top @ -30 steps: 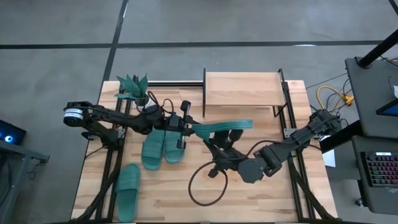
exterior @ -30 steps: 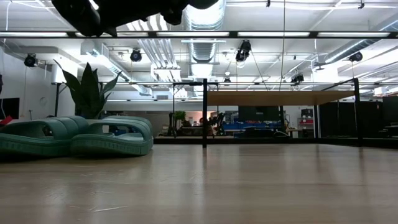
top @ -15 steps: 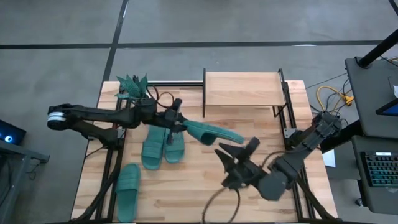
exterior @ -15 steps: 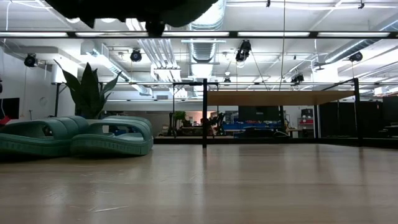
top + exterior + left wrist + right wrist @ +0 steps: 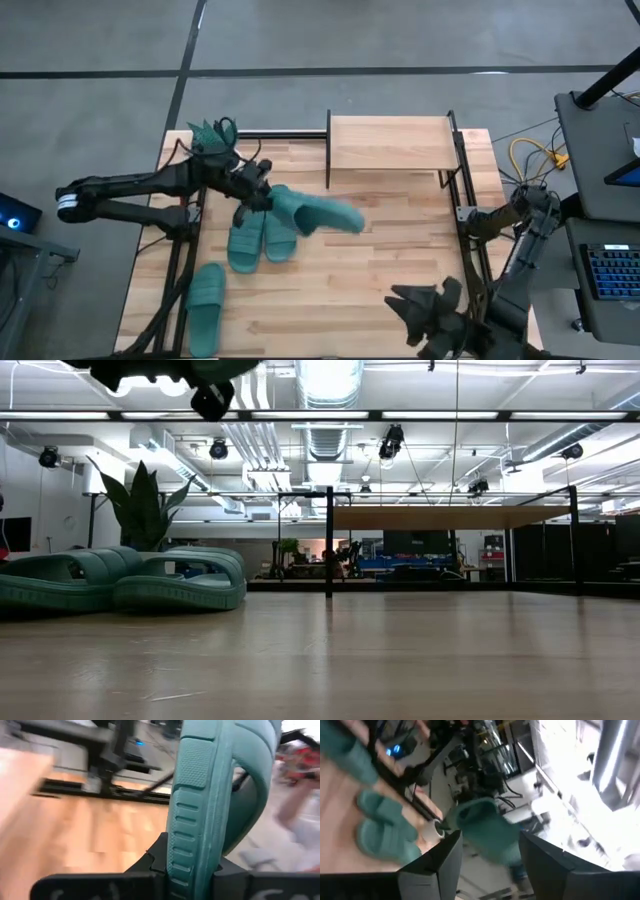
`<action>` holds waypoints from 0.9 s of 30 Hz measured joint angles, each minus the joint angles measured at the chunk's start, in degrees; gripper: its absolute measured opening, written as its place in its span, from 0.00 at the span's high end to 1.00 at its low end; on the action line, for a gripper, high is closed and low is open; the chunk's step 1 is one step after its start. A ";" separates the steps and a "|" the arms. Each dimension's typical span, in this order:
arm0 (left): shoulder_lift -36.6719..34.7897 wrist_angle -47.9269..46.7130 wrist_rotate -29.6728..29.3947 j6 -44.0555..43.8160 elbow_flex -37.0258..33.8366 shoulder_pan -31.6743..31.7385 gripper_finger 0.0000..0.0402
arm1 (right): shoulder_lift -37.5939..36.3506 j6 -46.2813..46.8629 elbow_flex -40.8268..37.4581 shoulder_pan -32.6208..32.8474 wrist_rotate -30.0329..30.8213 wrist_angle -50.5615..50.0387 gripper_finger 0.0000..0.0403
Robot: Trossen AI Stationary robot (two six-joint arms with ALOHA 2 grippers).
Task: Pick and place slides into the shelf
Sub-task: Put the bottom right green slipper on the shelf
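We see the left gripper [image 5: 262, 194] clamping a slide [image 5: 312, 210] at center-left; the right gripper [image 5: 425, 310], lower right, gapes.

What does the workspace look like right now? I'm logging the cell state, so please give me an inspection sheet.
Surface: wooden table, bare at its middle.
Job's things: one slide held in the air; two slides side by side on the table; a fourth near the front left corner; shelf at the back, nothing on its top board.
Clutter: small plant at the back left.
Grippers: left gripper shut on the held slide; right gripper open, at the front edge.
Cables: yellow cables off the table's right.
Surroundings: keyboard at right.
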 joint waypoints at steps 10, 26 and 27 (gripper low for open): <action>4.39 -5.53 7.05 -3.01 0.06 0.14 0.96 | 6.20 -4.69 -1.81 -1.24 0.24 -14.12 0.53; 7.99 -5.29 11.13 -9.04 0.09 -0.59 0.96 | 11.72 -9.68 -1.88 -7.21 1.06 -29.21 0.53; 8.36 -5.26 12.45 -8.95 0.09 -0.85 0.96 | 11.72 -8.92 -1.88 -7.56 1.12 -30.57 0.54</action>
